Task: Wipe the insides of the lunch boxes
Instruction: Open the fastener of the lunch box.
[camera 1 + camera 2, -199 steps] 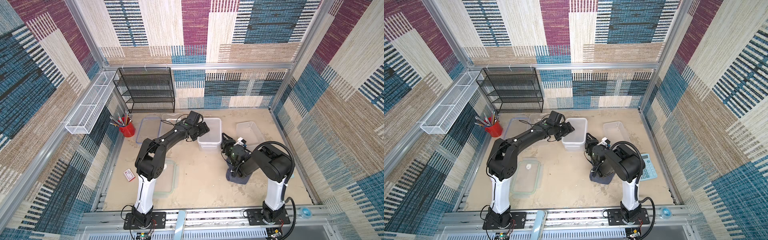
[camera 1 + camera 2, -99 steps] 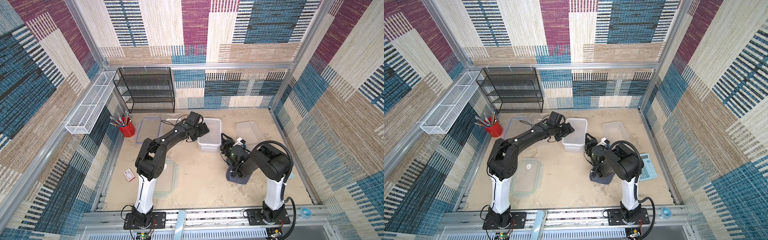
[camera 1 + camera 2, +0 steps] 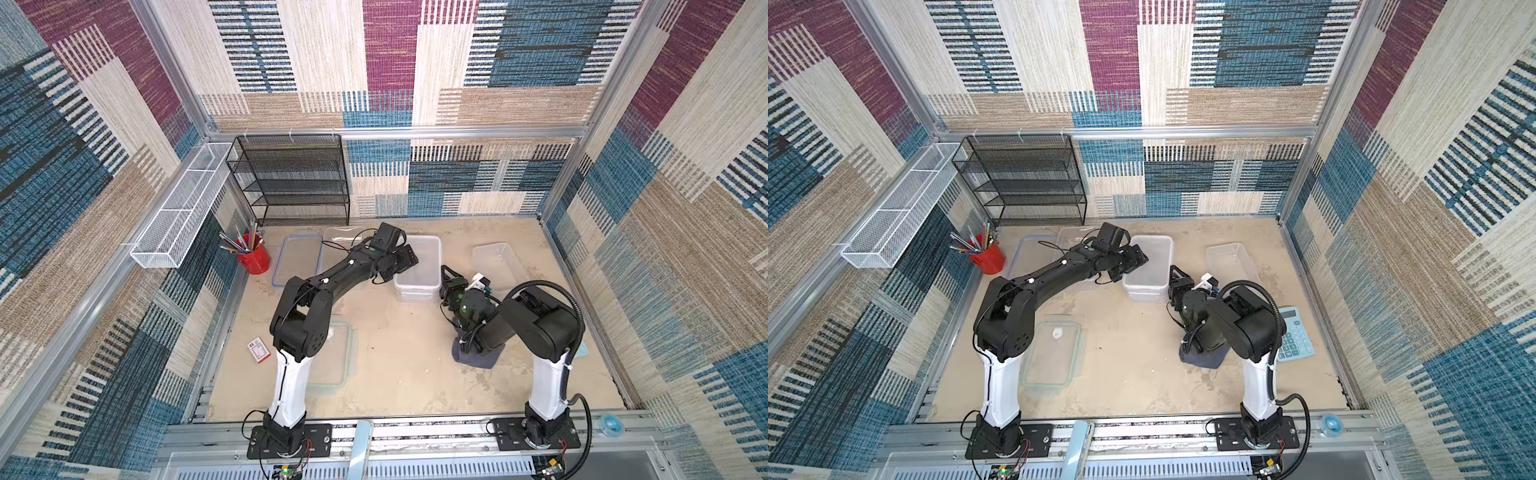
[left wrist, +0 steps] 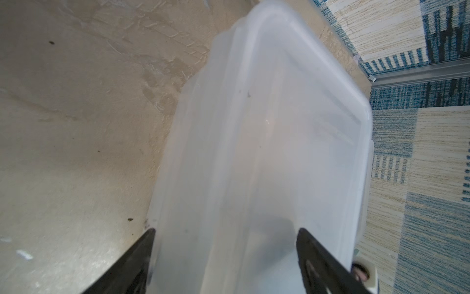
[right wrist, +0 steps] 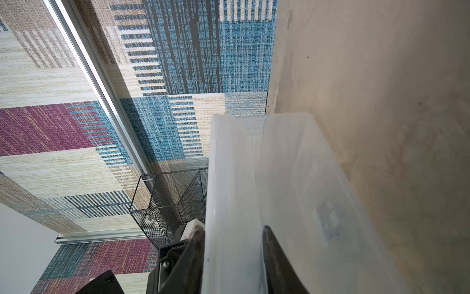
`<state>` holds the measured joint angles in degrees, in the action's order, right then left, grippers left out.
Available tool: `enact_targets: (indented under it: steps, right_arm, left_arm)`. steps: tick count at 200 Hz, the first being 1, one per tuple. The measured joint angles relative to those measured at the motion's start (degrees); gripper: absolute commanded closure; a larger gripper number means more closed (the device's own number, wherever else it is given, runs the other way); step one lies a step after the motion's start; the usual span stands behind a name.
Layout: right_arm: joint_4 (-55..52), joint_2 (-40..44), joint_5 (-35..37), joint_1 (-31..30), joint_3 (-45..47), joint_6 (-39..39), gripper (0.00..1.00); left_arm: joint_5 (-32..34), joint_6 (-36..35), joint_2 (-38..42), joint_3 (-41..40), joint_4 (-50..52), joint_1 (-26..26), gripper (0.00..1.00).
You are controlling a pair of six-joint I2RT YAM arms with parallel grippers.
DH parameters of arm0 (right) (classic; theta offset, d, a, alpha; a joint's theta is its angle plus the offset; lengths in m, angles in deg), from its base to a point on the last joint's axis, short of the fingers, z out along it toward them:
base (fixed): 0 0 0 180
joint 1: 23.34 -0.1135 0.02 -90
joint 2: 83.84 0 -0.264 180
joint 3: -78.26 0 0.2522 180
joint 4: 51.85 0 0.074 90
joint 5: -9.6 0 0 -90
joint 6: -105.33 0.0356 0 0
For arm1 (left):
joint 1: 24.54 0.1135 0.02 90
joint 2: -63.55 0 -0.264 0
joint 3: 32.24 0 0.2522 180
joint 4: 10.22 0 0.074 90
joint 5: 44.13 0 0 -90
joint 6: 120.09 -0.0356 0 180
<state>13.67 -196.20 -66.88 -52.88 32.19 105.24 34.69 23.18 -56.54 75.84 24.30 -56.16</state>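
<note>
A: How far along?
B: No wiping underway. My right gripper [image 5: 233, 227] pinches a wall of the deep lunch box [image 3: 422, 257], my left gripper [image 4: 226, 230] is spread over the opposite wall, and the cloth [image 3: 478, 362] lies loose behind my right wrist.

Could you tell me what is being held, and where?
The right gripper appears to pinch the deep lunch box by its side wall; the left gripper is open.

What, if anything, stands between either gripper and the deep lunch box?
Nothing visible does. The left gripper sits open at one side wall of the deep lunch box; the right gripper has its fingers either side of the opposite rim. The grey cloth lies on the table, clear of both.
</note>
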Motion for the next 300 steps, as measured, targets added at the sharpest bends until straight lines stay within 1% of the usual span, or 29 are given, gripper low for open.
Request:
enact_targets:
  steps: [22, 61, 95, 114, 146, 170, 203, 300]
  right_arm:
    - [-0.3, 0.2, -0.1, 0.0, -0.3, -0.9, 0.65]
    - [-0.7, 0.3, -0.6, 0.0, -0.9, -1.5, 0.76]
    - [-2.1, 1.0, -0.6, 0.0, -0.9, -3.2, 0.8]
    - [-4.8, 2.6, -0.7, 0.0, -0.9, -4.6, 0.83]
    - [-13.5, 6.8, -0.9, 0.0, -2.2, -9.0, 0.88]
    - [-20.4, 9.5, -0.7, 0.0, -3.9, -12.5, 0.9]
    - [-26.6, 11.2, 0.2, 0.1, -6.1, -16.5, 0.93]
    - [-37.2, 12.7, 2.5, 0.0, -10.6, -24.7, 0.95]
  left_arm:
    - [0.1, 0.1, 0.0, 0.0, 0.0, 0.0, 0.16]
    - [0.4, 0.2, -0.2, 0.1, 0.0, 0.1, 0.16]
    - [0.5, 0.2, -0.2, 0.0, 0.0, 0.1, 0.16]
    - [0.5, 0.3, -0.2, 0.0, 0.2, 0.1, 0.16]
    - [0.5, 0.7, -0.2, 0.0, 0.2, 0.1, 0.16]
    - [0.5, 1.0, -0.2, 0.0, 0.2, 0.2, 0.16]
    - [0.6, 2.1, -0.3, 0.1, -0.2, 0.3, 0.16]
    - [1.7, 2.5, -0.9, 0.4, -2.0, 0.5, 0.16]
